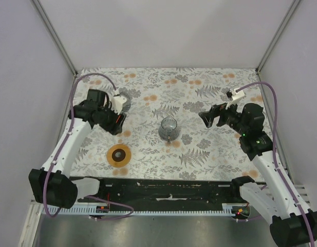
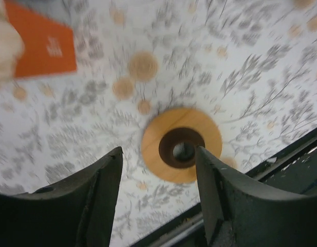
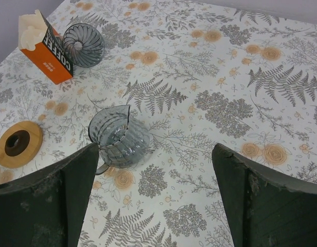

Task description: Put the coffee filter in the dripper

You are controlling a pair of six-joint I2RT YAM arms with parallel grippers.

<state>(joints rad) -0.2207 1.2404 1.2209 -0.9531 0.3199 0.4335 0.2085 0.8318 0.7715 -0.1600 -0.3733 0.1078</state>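
The floral bench (image 1: 225, 154) carries everything. Right fingers (image 3: 45, 206) gape wide, empty; left fingers (image 2: 71, 206) stand apart, empty. The orange packet (image 3: 50, 64) stands far left, the dripper (image 3: 84, 45) just beside it; glass cup (image 1: 168, 128) mid-bench, amber ring (image 1: 118, 154) nearer the front.

Blur smeared the left wrist view: the orange packet (image 2: 42, 46) ran off its top-left edge, and the cream filter stack (image 2: 4, 46) beside it was a soft blob with no single sheet distinguishable. From above, the left arm (image 1: 99, 110) hid that packet and covered part of the dripper (image 1: 126, 103) at far left.
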